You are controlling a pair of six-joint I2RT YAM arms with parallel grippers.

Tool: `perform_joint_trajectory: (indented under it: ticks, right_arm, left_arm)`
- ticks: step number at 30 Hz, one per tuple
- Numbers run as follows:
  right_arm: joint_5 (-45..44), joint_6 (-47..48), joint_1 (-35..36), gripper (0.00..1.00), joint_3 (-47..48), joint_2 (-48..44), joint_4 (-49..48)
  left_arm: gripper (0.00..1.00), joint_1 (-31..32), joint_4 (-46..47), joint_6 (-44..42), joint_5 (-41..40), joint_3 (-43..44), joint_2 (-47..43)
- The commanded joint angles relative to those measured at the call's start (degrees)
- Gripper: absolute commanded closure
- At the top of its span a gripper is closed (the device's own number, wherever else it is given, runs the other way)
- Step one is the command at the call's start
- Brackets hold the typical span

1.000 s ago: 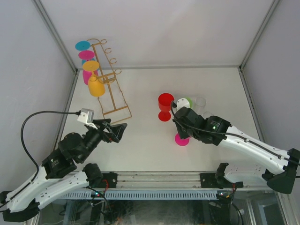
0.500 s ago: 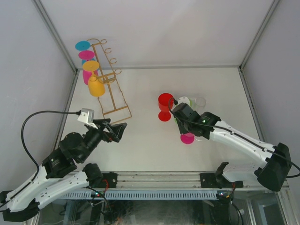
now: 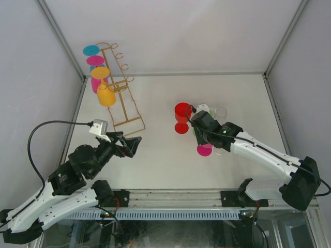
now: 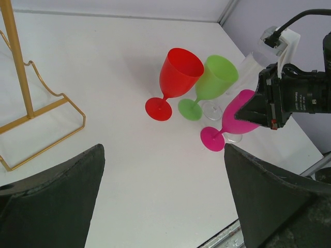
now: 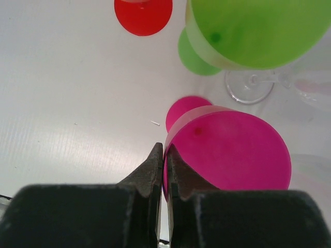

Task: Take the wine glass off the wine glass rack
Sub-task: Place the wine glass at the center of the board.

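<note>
The gold wire wine glass rack (image 3: 123, 90) stands at the back left, and its base frame shows in the left wrist view (image 4: 36, 121). Hanging on it are an orange wine glass (image 3: 106, 95), a pink one (image 3: 95, 61) and a blue one (image 3: 91, 50). My right gripper (image 5: 165, 155) is shut on the rim of a magenta wine glass (image 5: 232, 155), which is tilted with its foot (image 3: 204, 150) low over the table. My left gripper (image 4: 163, 155) is open and holds nothing, in front of the rack (image 3: 132, 144).
A red glass (image 3: 182, 112), a green glass (image 4: 217, 77) and a clear glass (image 3: 221, 112) stand together just behind the magenta one. Grey walls close the table on the left, back and right. A metal rail (image 3: 170, 196) runs along the near edge.
My right arm has carried the magenta glass down and slightly back, closer to the green and clear glasses. The left arm has barely shifted and stays open.
</note>
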State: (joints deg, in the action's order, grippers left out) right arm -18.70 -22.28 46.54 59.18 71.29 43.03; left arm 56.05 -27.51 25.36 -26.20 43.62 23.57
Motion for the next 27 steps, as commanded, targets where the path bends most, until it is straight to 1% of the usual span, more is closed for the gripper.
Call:
perform_joint_trajectory:
  ticks: [1,9,17,27]
  right_arm:
    - [0.38,1.41,-0.87,1.0,-0.2,-0.96,-2.69]
    - [-1.66,2.01,-0.71,0.99,-0.21,-0.19,-1.94]
    - [-0.59,2.18,-0.65,0.97,-0.21,-0.33,-2.53]
    - [-0.44,3.77,-0.75,0.88,-0.18,-1.11,-2.97]
  left_arm:
    - [0.0,-0.33,1.17,-1.2,0.62,1.79,0.24]
    - [0.0,-0.33,1.29,-1.2,1.06,1.5,0.25]
    - [0.0,-0.33,1.57,-1.19,2.34,1.55,-0.24]
    - [0.0,-0.33,2.21,-2.35,2.1,1.99,-0.54]
